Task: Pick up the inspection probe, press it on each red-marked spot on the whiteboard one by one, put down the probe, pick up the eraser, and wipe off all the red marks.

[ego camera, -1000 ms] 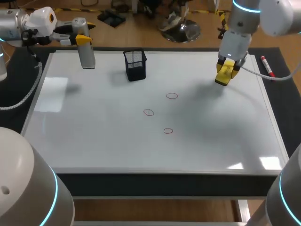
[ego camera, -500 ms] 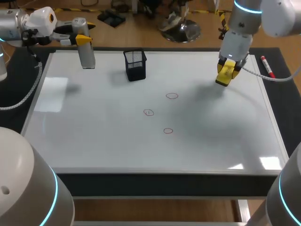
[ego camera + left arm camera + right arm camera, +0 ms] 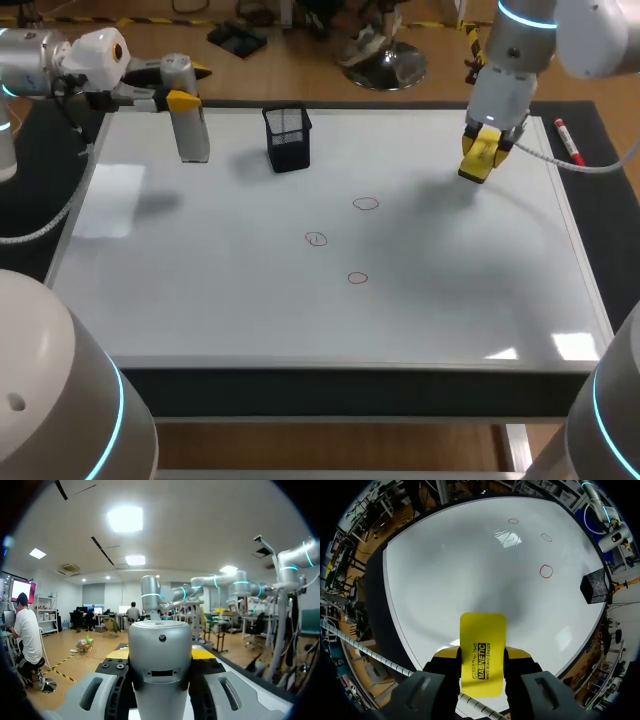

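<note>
Clamping the silver probe upright in the left pincer, fingers pressing on both its sides, above the far left corner of the whiteboard covering the counter. Pinching the yellow eraser from two sides in the right pincer, hovering over the board's far right part. Standing well apart from the three red circles mid-board and the black mesh cup.

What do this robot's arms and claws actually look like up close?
The left arm and right arm are smooth silver-white tubes with rounded joints, ringed by glowing cyan bands. A ribbed pale cable trails from each wrist. The left claw and right claw have grey bodies, black inner parts and bright yellow fingertips.
</note>
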Motion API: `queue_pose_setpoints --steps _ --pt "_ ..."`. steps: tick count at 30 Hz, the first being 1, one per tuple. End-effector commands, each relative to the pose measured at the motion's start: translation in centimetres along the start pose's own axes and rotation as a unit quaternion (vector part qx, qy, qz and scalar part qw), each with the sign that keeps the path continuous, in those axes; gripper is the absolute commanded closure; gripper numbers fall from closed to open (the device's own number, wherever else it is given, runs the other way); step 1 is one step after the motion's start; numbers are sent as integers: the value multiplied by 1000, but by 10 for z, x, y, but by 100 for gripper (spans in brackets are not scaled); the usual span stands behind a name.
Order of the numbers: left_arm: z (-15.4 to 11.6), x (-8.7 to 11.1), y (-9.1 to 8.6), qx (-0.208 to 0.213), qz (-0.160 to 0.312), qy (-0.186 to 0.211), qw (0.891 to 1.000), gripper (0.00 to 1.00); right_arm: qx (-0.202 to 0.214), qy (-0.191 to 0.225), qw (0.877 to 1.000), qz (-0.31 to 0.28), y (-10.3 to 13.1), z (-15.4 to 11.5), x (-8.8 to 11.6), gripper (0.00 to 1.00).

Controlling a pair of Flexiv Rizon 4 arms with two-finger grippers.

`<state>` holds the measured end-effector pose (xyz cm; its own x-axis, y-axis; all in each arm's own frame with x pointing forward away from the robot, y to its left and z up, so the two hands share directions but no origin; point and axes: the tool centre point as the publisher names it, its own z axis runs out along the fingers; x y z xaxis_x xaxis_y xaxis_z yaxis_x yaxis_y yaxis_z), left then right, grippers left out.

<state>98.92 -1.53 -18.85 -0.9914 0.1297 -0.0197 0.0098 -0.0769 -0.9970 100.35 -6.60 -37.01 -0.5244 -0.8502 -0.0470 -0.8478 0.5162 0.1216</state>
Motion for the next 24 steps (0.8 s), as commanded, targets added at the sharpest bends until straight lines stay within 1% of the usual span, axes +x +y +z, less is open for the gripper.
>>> queue_pose_setpoints --steps 1,3,5,8,10,16,19,24 --pt "24 38 -7 -8 4 -44 999 100 1 1 1000 -1 -1 -1 0 100" --pt "34 48 -7 -7 5 -48 999 100 1 1 1000 -1 -1 -1 0 100" --pt "43 58 -6 2 2 -54 999 100 1 1 1000 -1 -1 -1 0 100" --pt "57 68 -4 -1 1 -55 998 100 1 1 1000 -1 -1 -1 0 100" --pt "67 72 -1 -1 1 -54 999 100 1 1 1000 -1 -1 -1 0 100" --pt "95 86 6 18 4 -31 999 100 1 1 1000 -1 -1 -1 0 100" --pt "109 93 10 25 1 -25 999 100 1 1 1000 -1 -1 -1 0 100" --pt "132 101 19 16 1 -20 1000 100 1 1 1000 -1 -1 -1 0 100"
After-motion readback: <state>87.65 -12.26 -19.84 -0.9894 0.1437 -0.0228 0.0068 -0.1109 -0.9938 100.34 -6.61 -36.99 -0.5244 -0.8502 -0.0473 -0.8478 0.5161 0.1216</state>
